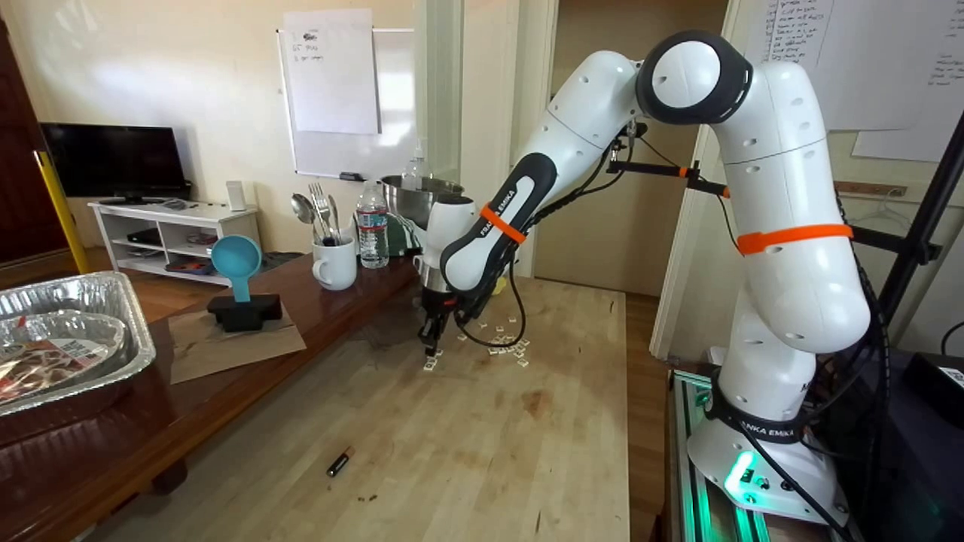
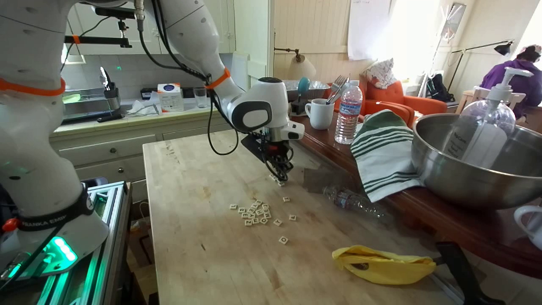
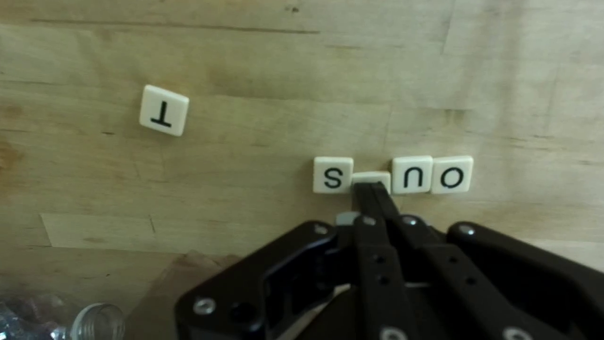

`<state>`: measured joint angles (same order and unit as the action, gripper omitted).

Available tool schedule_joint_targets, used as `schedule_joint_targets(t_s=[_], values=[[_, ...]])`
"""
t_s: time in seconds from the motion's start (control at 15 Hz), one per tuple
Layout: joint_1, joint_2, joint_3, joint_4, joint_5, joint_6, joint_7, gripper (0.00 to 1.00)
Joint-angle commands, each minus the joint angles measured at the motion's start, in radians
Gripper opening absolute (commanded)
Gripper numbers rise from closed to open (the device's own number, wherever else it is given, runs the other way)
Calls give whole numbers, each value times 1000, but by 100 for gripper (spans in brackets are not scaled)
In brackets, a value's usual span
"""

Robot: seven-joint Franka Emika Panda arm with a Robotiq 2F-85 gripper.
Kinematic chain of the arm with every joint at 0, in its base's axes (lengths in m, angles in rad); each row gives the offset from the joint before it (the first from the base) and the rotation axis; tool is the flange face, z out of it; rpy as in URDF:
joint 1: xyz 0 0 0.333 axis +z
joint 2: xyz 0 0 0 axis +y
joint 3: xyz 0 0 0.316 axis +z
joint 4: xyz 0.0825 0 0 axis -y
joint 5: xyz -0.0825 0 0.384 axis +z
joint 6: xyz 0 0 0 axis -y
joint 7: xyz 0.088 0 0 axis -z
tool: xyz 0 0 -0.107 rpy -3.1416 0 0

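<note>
My gripper (image 3: 370, 185) is shut, its two fingertips together over a cream letter tile (image 3: 376, 176) in the wrist view. They cover most of that tile, so its letter is hidden. It sits in a row, set slightly nearer the gripper, between an S tile (image 3: 333, 174) and a U tile (image 3: 412, 174); an O tile (image 3: 451, 174) adjoins the U. A T tile (image 3: 164, 110) lies apart. The gripper also shows low over the wooden table in both exterior views (image 1: 431, 350) (image 2: 282, 177), at the row of tiles (image 2: 280, 184). Whether the fingertips press on the tile is unclear.
A loose pile of tiles (image 2: 256, 213) lies nearby. A clear bottle (image 2: 353, 201) lies on its side near the dark raised counter. A yellow banana-shaped object (image 2: 385, 266) and a battery (image 1: 340, 461) are on the table. A mug (image 1: 336, 265) and a metal bowl (image 2: 478, 178) stand on the counter.
</note>
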<state>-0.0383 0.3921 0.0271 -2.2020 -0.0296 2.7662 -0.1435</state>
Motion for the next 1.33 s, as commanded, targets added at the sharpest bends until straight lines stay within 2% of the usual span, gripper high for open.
schedule_joint_targets(t_s=[0.0, 0.6, 0.93, 1.27], values=[[2, 40, -14, 22, -15, 5, 5, 0], [11, 33, -69, -6, -70, -11, 22, 0], [40, 34, -119, -7, -156, -61, 51, 0], [50, -5, -148, -35, -205, -33, 83, 0]])
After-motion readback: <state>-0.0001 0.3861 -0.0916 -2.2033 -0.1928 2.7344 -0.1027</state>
